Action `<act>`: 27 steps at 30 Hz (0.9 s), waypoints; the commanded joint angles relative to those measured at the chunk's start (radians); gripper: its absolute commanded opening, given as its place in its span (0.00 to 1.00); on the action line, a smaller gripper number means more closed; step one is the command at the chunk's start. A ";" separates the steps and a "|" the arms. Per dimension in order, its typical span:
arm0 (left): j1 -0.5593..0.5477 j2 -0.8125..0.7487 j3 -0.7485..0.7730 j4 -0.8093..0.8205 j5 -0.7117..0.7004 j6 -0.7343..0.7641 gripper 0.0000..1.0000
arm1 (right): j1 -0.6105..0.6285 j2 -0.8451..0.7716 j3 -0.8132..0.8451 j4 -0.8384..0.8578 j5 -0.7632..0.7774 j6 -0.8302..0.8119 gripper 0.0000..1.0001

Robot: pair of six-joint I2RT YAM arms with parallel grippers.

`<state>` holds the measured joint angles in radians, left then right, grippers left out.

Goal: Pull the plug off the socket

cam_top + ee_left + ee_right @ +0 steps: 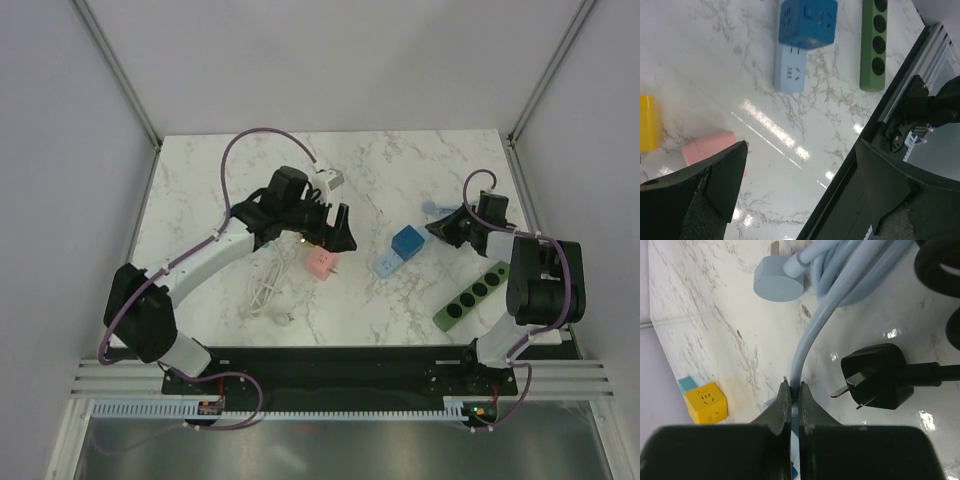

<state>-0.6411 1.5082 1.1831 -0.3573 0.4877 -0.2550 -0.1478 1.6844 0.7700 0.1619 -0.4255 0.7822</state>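
A blue cube adapter (pixel 407 242) sits plugged into the end of a small light-blue socket block (pixel 387 264) mid-table; both also show in the left wrist view, the cube (pixel 807 22) above the block (pixel 790 72). My left gripper (pixel 337 233) hovers open and empty over a pink cube socket (pixel 320 262), left of the blue cube; its fingers (pixel 722 172) stand wide apart. My right gripper (pixel 450 226) is shut on the light-blue cable (pixel 810 342), just right of the blue cube; the pads (pixel 784 402) pinch the cable near the table.
A green power strip (pixel 470 295) lies at the front right. A light-blue plug (pixel 779 282) and a loose black plug (pixel 875 375) lie by the right gripper. A yellow cube (pixel 649 122) sits beside the pink cube (pixel 710 147). A white cable (pixel 268 290) lies front left.
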 commanded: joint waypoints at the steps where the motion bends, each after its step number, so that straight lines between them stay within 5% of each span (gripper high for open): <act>1: -0.070 0.058 0.162 0.008 -0.105 0.115 0.96 | 0.013 -0.040 -0.035 0.059 -0.114 -0.034 0.00; 10: -0.322 0.372 0.495 -0.129 -0.400 0.313 0.97 | 0.060 -0.014 -0.094 0.108 -0.125 0.023 0.00; 27: -0.374 0.665 0.723 -0.218 -0.566 0.303 0.98 | 0.066 -0.018 -0.156 0.148 -0.162 0.040 0.00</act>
<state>-1.0084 2.1342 1.8366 -0.5701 -0.0196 0.0200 -0.0967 1.6836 0.6353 0.2916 -0.5056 0.8093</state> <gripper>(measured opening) 0.979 0.033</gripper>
